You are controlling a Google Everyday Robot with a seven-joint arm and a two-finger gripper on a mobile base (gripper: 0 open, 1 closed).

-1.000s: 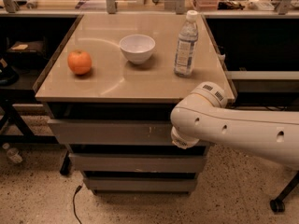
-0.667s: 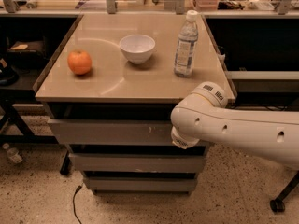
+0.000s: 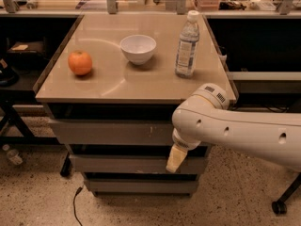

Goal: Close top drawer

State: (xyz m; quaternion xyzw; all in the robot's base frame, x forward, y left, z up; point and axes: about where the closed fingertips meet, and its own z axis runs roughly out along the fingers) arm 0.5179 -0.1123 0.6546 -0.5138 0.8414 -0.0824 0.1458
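Observation:
The top drawer (image 3: 108, 133) is the wide grey front just under the tan cabinet top (image 3: 117, 86), with small pale scratches right of centre. A dark gap shows above it. Its front stands a little forward of the two shallower fronts below. My gripper (image 3: 177, 159) hangs from the white arm (image 3: 235, 133) in front of the right end of the drawers, its pale tip level with the second drawer front (image 3: 117, 164). The arm's wrist covers the right end of the top drawer front.
An orange (image 3: 80, 62), a white bowl (image 3: 138, 49) and a water bottle (image 3: 187, 44) stand on the cabinet top. Dark shelving flanks the cabinet on both sides. A cable (image 3: 75, 206) lies on the speckled floor at the front left.
The gripper's pale tip now shows below the wrist, in front of the second drawer. The top drawer front has not visibly moved.

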